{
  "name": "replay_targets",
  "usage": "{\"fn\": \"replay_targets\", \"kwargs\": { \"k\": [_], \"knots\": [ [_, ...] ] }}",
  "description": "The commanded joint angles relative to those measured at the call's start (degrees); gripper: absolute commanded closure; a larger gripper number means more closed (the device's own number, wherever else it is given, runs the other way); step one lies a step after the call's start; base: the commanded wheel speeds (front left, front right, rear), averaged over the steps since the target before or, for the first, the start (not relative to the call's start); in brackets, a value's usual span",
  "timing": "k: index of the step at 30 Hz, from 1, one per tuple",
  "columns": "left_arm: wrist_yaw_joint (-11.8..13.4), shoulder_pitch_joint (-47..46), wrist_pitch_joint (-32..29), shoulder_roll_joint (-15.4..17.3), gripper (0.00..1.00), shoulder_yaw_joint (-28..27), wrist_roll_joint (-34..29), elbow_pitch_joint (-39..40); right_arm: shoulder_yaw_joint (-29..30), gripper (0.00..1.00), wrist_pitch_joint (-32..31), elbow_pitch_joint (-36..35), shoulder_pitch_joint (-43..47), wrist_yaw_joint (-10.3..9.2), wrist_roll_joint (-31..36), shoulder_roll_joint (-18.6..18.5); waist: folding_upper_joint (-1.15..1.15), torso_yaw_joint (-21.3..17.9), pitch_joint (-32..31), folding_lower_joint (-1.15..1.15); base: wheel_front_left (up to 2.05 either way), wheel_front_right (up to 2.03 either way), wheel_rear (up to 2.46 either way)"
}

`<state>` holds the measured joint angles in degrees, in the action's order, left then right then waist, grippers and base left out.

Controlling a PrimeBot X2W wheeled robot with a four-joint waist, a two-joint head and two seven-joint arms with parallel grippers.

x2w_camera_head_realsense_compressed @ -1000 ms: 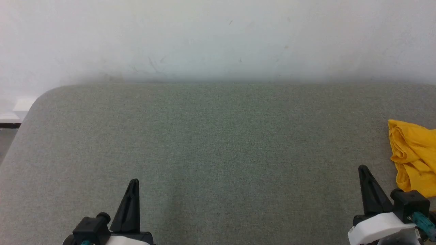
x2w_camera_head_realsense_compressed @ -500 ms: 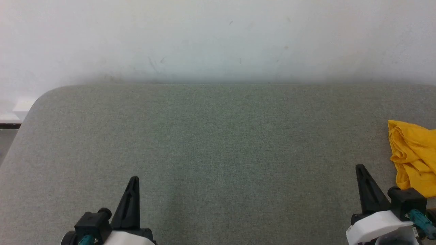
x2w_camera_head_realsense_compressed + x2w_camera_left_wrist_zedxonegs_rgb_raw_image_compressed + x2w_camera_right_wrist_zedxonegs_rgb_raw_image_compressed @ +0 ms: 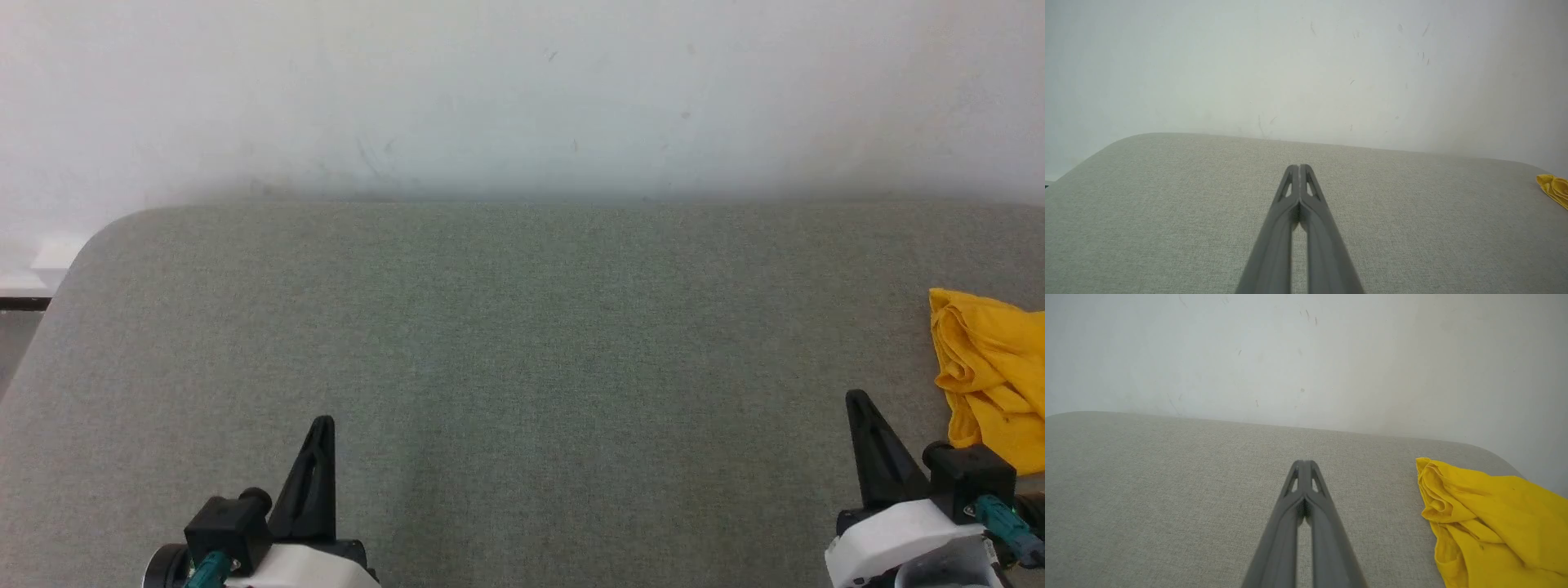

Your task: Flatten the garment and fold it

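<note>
The crumpled bright yellow cotton garment (image 3: 992, 376) is seen bunched at the right edge of the grey fabric-covered tabletop (image 3: 522, 327), just beside the clenched, empty right pincer (image 3: 854, 398), while the left pincer (image 3: 324, 421), likewise clenched on nothing, is held well apart from it.

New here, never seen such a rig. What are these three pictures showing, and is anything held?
It is a two-armed robot. One picture is from its head camera, looking down on a grey fabric surface before a pale wall. The other two are from wrist cameras, each looking along that arm's dark two-fingered tool. The left tool and right tool are both shut, holding nothing. A crumpled yellow garment lies on the surface's right side, just right of the right tool, untouched.
</note>
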<state>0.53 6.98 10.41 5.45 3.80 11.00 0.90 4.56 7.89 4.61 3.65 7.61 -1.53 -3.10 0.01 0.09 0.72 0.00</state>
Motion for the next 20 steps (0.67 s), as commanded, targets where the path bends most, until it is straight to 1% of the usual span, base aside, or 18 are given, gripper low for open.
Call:
{"fn": "replay_targets", "kwargs": {
  "k": [1,20],
  "knots": [
    [-0.16,-0.92,-0.46,-0.29,1.0,-0.38,-0.61,-0.15,-0.28,1.0,-0.33,-0.34,-0.83,-0.04,0.28,0.07,-0.01,0.0,-0.01,0.0,0.0,0.0,0.0],
    [-0.25,-2.27,-2.68,-0.8,1.0,-1.14,-2.93,-0.31,-1.24,1.0,-2.02,-1.3,-1.46,-0.06,0.56,0.11,-0.01,-0.02,-0.17,0.0,0.0,0.0,0.0]
  ]
}}
